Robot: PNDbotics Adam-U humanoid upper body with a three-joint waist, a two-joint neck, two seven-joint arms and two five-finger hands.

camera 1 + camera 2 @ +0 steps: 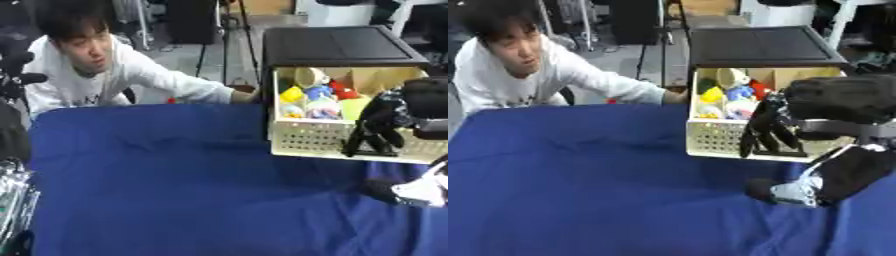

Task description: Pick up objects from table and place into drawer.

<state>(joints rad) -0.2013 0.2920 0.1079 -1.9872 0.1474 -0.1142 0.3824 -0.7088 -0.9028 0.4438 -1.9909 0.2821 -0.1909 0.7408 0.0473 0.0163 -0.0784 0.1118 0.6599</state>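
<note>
Several items: already in the drawer, a pale lattice-fronted bin pulled out from under a black cabinet so its top is open for drops. Contents incl. yellow, blue, red, pale green shapes; can't ID them further.
Right robot hand: hangs at drawer's front wall, fingers pointing down, roughly straight and apart; nothing seen between them. Prob. positioned at the front handle; what for, can't say.
Left robot hand: partly visible at far left edge of left eye view.
Counter: covered w/ blue cloth, rumpled; no loose task object visible on it.
Lower right: black-and-white part lies low on the cloth; looks like robot arm hardware, unsure.
Person's hand: reaches to drawer's left side, touching or just beside it; maybe steadying it.
Progress: drawer looks only just pulled open, not full.
</note>
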